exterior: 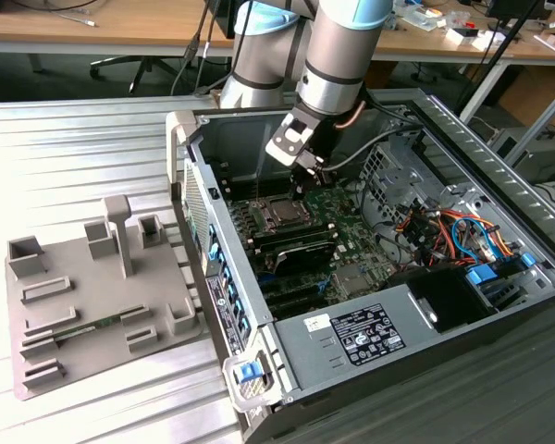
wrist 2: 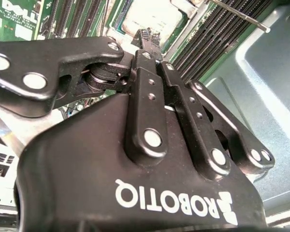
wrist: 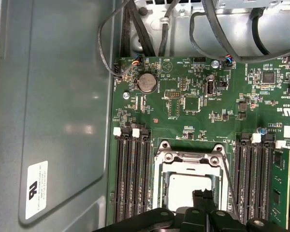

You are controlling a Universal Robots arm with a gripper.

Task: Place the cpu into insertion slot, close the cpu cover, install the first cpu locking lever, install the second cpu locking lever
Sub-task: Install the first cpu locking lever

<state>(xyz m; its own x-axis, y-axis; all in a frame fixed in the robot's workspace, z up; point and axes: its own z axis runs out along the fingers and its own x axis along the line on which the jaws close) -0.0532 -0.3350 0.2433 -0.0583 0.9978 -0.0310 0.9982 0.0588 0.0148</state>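
An open grey metal computer case point(exterior: 486, 157) lies on its side on a ribbed metal surface point(exterior: 92, 148), beside a grey plastic fixture tray point(exterior: 83, 277) at the exterior view's left. Laid this way, the case turns its green circuit board point(wrist: 222, 96) upward, so the silver robot arm point(exterior: 338, 65) can reach straight down into it. The small square cpu point(wrist: 183, 191), with a pale silvery-grey metal top, sits in the middle of the board between banks of long black memory slots point(wrist: 130, 179). The square silvery metal cpu cover point(wrist: 191, 157), a frame with a cut-out centre, appears to lie flat around the cpu. The insertion slot is hidden beneath them both, so the chip judges as placed and the cover as down. A thin metal wire locking lever point(wrist: 229, 183) runs along one side of the cover; whether it is latched cannot be told. The arm's black fingers point(wrist 2: 140, 96) are drawn together, tips meeting, with nothing seen between them. In both wrist views they hang directly over the cpu's near edge point(wrist: 199, 198), very close to its top. Whether they touch it cannot be told. Pinched together like this, they look suited to pressing or hooking something small rather than grasping.
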